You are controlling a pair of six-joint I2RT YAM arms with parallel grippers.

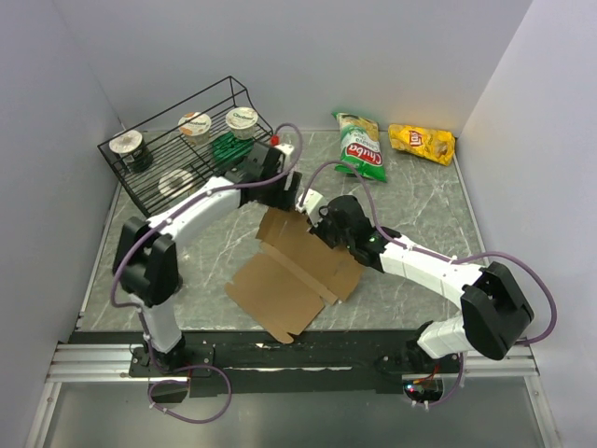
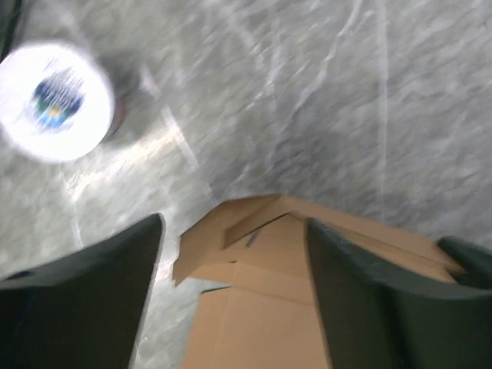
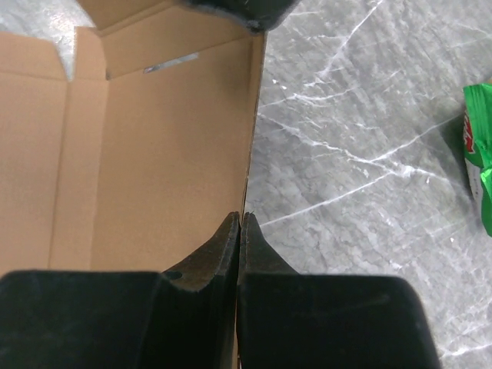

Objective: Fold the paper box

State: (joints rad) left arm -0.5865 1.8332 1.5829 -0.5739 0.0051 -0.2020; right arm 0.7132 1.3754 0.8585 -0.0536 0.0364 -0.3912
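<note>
Black wire rack [image 1: 163,154] holds 4 lidded cups [image 1: 194,121]; brown cardboard paper box [image 1: 289,275] sits inside spread left gripper [image 2: 234,223], right gripper [image 3: 240,219] pinches its edge

1 paper box [image 1: 294,271], 2 chip bags [image 1: 362,149], 1 wire rack [image 1: 140,191], prob. 5 cups [image 1: 242,119].

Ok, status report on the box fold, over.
Left gripper open, straddling raised flap of plain brown corrugated cardboard box. Right gripper shut on its side edge. Green chip bag lies apart, not blocking.
</note>
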